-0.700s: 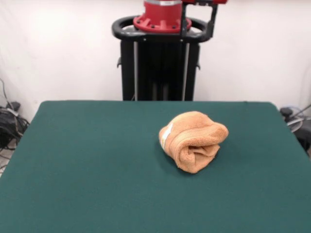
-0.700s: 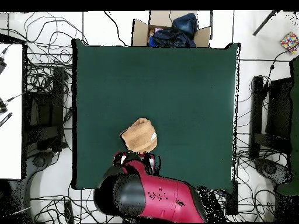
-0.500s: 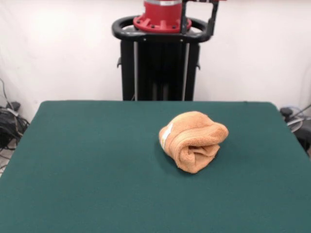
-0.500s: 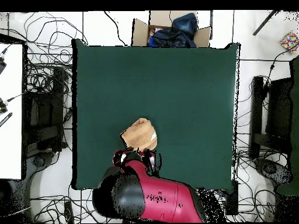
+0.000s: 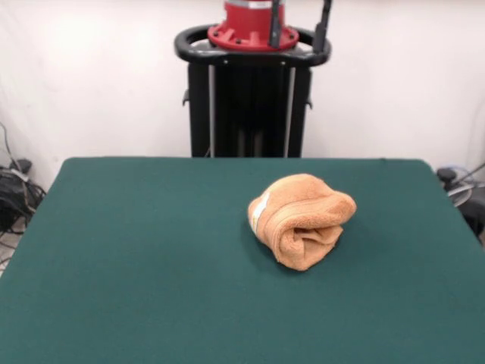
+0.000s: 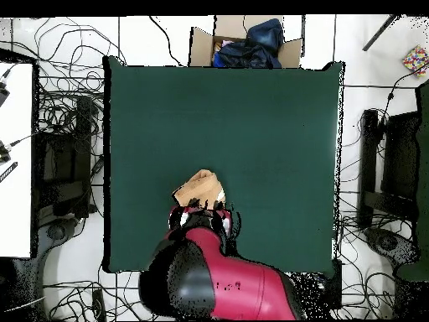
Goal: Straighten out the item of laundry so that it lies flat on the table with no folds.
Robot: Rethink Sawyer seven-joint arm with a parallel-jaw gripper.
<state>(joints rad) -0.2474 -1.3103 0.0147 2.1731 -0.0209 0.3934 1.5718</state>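
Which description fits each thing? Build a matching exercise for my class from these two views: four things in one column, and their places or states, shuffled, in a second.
Things:
1. towel
2. table
3. care label
4. cardboard box

Descriptions:
A. white, on the towel's side
B. off the table, holding dark clothes
C. bunched into a folded lump
D. dark green, mostly bare

Pairs: 1-C, 2-D, 3-A, 4-B

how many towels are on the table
1. A single orange-tan towel lies bunched and rolled on the green table, right of centre in the front view. Nothing else lies on it.
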